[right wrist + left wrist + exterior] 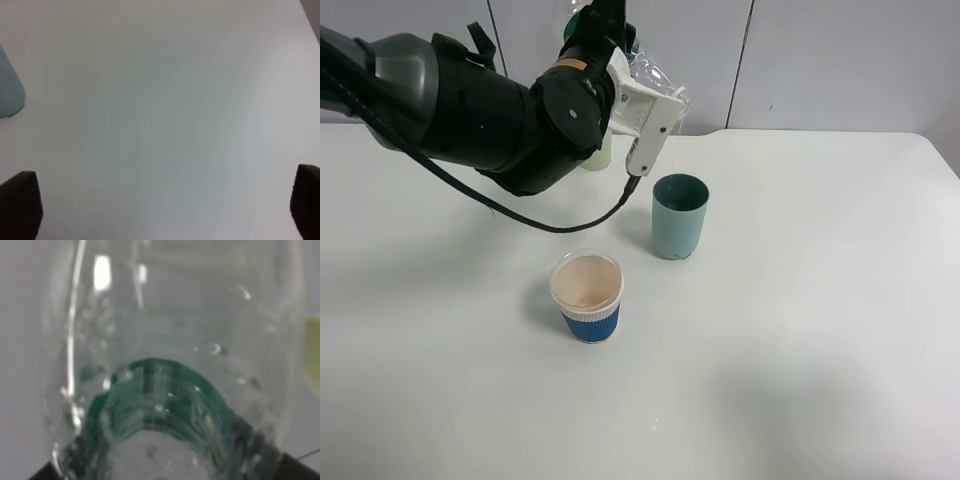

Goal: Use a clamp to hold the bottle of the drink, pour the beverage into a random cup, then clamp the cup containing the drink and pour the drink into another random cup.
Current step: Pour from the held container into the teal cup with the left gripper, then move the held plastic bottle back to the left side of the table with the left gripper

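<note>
high over the back of the table (pixel 820 300), the left gripper (pixel 616 40) is closed tight on the bottle (pixel 658 78), which fills the left wrist view with its green label (pixel 155 390). the teal cup (pixel 680 215) stands upright below the bottle, a little to the front and right of it, and well apart. the bottle's long axis seems to lean to that side, but the left arm (pixel 470 110) hides much of it. by my judgement this arm must bring the bottle's mouth over the cup's rim. the right gripper (pixel 160 210) is wide open and holds nothing, well away from the cup.
</note>
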Available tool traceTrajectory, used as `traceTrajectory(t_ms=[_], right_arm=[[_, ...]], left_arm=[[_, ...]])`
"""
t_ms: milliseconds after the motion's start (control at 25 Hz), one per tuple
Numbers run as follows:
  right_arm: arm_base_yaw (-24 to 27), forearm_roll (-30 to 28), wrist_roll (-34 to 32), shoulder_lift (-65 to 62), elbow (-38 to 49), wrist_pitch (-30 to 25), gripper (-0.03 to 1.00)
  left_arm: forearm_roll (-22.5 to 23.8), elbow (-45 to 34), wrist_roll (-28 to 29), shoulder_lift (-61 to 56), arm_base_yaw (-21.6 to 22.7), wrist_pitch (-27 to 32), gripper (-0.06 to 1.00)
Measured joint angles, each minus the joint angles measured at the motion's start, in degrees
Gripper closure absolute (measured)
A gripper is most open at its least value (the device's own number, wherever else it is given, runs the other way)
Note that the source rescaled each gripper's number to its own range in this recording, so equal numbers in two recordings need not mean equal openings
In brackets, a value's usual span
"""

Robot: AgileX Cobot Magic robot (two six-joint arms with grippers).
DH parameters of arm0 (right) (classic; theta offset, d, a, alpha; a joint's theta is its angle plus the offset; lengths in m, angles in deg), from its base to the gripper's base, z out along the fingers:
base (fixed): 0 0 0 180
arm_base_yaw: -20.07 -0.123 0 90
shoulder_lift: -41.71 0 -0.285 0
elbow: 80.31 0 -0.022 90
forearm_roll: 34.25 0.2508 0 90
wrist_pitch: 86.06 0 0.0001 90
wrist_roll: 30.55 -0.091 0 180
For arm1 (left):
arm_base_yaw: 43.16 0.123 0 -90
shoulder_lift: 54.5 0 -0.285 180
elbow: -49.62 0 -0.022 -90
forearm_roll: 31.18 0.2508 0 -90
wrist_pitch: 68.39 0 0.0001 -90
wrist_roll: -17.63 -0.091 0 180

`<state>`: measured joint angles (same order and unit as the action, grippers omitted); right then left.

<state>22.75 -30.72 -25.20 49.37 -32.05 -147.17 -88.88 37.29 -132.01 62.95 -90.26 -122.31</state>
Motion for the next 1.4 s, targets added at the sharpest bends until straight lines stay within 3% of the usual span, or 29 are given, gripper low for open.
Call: traceTrajectory(t_ms=[480,640,800,1000,1160,1400], right_arm=[[0.00,0.00,0.00,0.00,0.00,0.00,-0.03],[0.00,0.00,-0.12,0.00,0.00,0.00,-0.03],[0.00,0.00,-0.19,0.00,0.00,0.00,-0.03],[0.00,0.00,-0.19,0.00,0.00,0.00,-0.03],[0.00,0.00,-0.19,0.00,0.00,0.00,-0.03],[0.00,0.00,-0.19,0.00,0.00,0.00,-0.03]], left_arm=[[-4.28,0.00,16.74,-5.87,1.61,11.12,0.91],[-3.62,-0.60,26.61,-8.40,2.51,14.39,0.91],[2.58,-4.97,44.16,-11.90,4.35,15.07,0.91],[13.85,-11.49,70.78,-16.33,10.06,17.66,0.91],[21.46,-15.74,88.59,-19.52,15.06,20.05,0.91],[28.34,-22.13,105.29,-22.40,21.40,21.27,0.91]])
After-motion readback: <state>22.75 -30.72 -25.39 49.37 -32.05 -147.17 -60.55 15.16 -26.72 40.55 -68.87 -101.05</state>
